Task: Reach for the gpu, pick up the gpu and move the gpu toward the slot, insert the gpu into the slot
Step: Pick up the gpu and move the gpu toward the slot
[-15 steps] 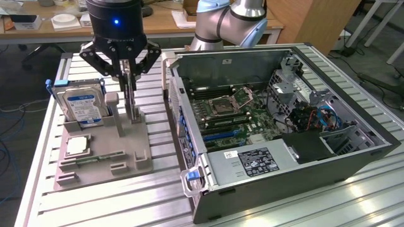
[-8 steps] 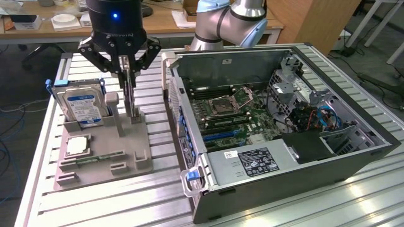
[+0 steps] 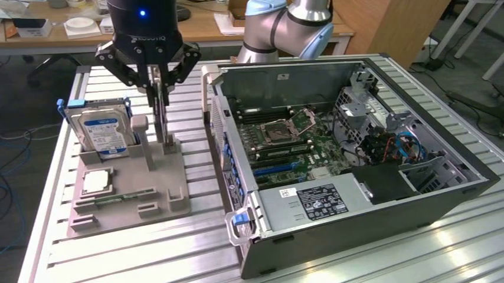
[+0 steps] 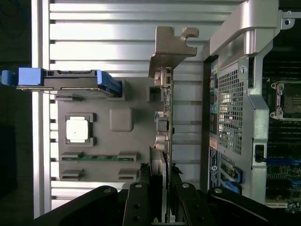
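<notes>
Lifted on edge out of a grey holder [image 3: 157,188], the gpu [image 3: 162,121] is held in the claw [image 3: 157,82], which hangs directly above it. The claw's two fingers [image 3: 150,76] are drawn in against the card's opposite faces, clamped on its upper edge, while the card's lower edge hangs free above the holder beneath the claw. In the wrist view the gpu [image 4: 168,108] runs edge-on away from the claw [image 4: 160,172], its silver end bracket [image 4: 170,47] at the far end. A blue-labelled hard drive [image 3: 102,132] stands in the same holder just beside the claw on the exterior view's left, with a square processor chip [image 3: 96,180] lying below it. An open computer case [image 3: 315,206] lies on the ribbed metal desk [image 3: 141,253] beside the claw on the exterior view's right, its motherboard [image 3: 291,141] exposed.
</notes>
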### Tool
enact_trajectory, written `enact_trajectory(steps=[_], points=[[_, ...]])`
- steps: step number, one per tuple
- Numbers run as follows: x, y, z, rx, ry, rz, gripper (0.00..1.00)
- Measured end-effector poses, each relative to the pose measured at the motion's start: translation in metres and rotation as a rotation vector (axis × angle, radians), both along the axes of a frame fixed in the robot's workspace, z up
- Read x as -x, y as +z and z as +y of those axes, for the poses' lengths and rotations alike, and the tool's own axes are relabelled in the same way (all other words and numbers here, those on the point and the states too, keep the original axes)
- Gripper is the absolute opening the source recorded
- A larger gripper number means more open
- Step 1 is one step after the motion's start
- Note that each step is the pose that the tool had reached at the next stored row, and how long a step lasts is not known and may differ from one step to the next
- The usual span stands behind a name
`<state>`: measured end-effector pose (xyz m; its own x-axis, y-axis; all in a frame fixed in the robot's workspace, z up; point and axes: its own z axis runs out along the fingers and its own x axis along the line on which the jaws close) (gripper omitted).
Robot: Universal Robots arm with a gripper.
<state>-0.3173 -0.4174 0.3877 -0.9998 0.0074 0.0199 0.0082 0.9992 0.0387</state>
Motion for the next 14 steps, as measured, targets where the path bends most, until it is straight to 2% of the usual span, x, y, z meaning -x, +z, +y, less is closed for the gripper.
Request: enact_trajectory(steps=[14], points=[[0.000, 0.0182, 0.0000, -0.0001, -0.001, -0.0001, 0.26]])
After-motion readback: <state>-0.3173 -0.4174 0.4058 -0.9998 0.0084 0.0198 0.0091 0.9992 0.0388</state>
